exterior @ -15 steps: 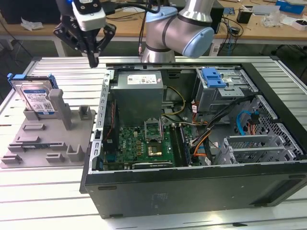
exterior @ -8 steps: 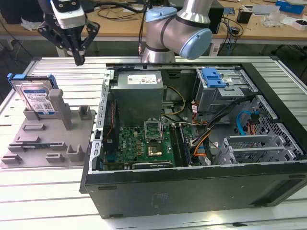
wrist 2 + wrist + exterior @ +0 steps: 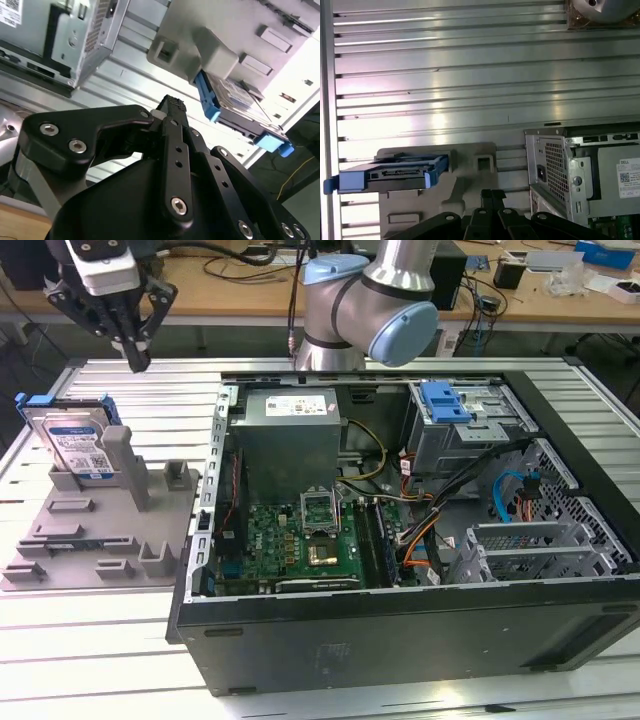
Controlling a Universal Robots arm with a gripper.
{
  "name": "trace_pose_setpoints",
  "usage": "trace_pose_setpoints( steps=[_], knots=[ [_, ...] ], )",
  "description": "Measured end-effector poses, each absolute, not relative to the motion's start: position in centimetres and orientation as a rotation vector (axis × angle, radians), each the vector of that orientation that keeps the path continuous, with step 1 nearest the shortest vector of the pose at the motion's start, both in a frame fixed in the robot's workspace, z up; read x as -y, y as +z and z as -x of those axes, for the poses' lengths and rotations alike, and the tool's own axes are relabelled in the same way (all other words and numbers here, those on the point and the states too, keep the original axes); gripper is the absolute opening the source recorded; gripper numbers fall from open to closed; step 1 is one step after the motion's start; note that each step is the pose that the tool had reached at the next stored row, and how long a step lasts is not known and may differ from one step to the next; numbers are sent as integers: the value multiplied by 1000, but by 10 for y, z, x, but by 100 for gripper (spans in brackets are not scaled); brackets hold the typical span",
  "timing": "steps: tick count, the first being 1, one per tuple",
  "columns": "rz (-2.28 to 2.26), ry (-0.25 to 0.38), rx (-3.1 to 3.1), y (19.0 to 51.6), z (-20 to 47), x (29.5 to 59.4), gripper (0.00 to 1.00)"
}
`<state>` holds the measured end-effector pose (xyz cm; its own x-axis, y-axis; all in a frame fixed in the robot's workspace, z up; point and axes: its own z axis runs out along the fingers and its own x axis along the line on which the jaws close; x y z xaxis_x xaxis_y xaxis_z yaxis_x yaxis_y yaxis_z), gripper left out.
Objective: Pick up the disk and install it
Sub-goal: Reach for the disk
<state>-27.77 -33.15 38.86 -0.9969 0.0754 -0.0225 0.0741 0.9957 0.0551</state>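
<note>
While the black gripper (image 3: 135,360) hangs empty, fingers (image 3: 172,106) pressed together, note the flat silver blue-framed disk (image 3: 78,443) propped upright below it, toward the exterior view's left.

A slatted aluminium table (image 3: 110,650) is spreading across the exterior view from six round to nine o'clock, and its ribs are catching bright overhead light near six. A wooden workbench (image 3: 240,295) is running along twelve o'clock, carrying black cables (image 3: 235,258) and, toward two o'clock, a blue box (image 3: 606,252). The space beneath the bench is lying in shadow at ten o'clock.
</note>
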Motion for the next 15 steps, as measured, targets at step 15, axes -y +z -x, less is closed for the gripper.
trace_pose_setpoints(
  steps=[15],
  knots=[
    [-117,95,-3114,387,344,311,11]
  ],
)
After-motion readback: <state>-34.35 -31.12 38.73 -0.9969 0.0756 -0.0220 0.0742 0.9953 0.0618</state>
